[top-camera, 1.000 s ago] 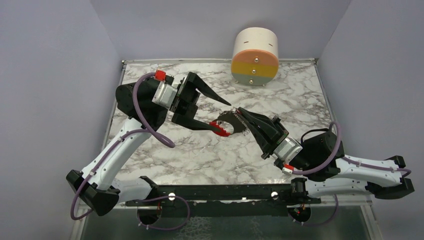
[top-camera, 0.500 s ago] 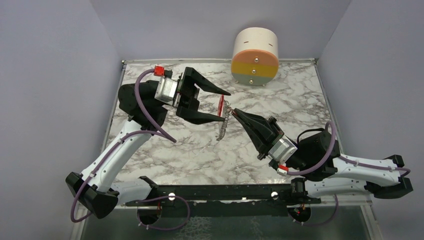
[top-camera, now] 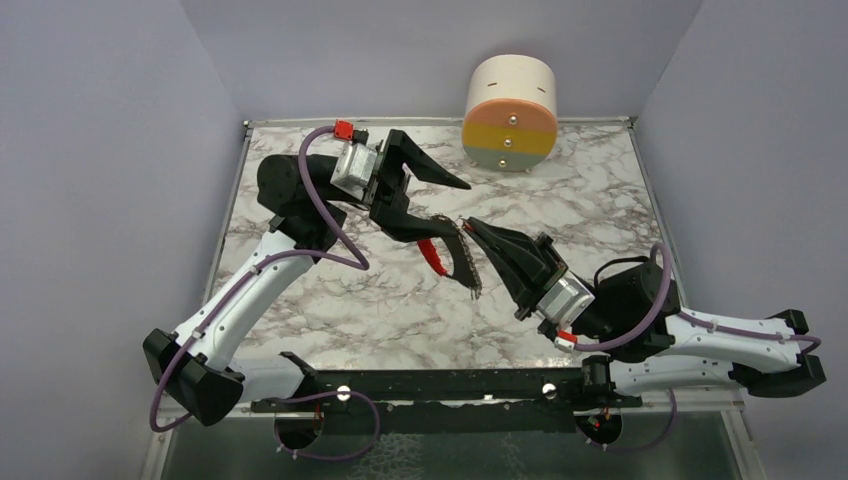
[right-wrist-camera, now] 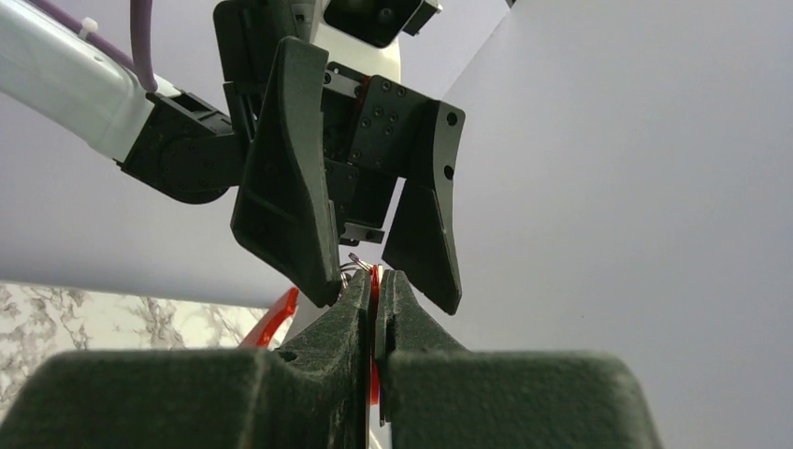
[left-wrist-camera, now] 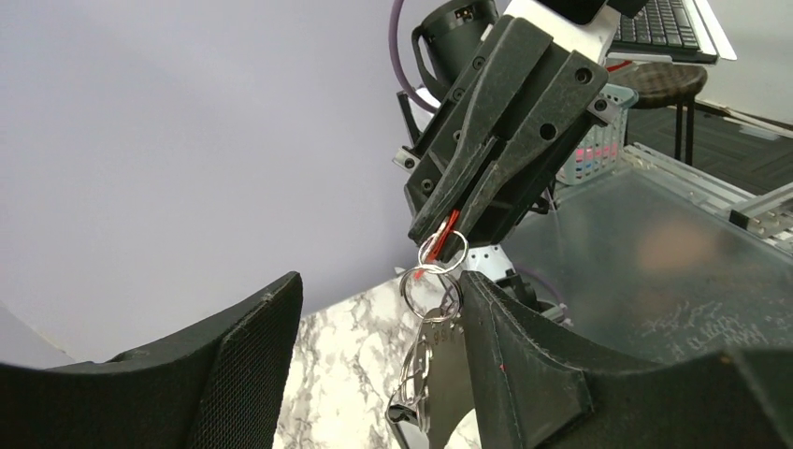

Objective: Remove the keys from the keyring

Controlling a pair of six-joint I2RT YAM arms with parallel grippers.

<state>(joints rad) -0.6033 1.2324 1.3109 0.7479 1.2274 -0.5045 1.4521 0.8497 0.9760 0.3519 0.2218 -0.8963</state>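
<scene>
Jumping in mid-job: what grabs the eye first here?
In mid-air over the table centre, the right gripper has its jaws shut on what looks like the red-headed key, with the keyring and its red clip dangling below. The left gripper has its jaws gaping wide around the hanging chain.

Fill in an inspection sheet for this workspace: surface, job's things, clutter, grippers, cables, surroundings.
surface: white marbled table.
keyring: hangs from right gripper, off the table; red clip dangles.
keys: red sliver in the right jaws, maybe a key; dark one not made out.
clutter: striped drum at the far edge.
grippers: left gripper open, fingers flanking the right tip; right shut.
cables: purple, looped along both arms.
surroundings: lilac walls.
</scene>
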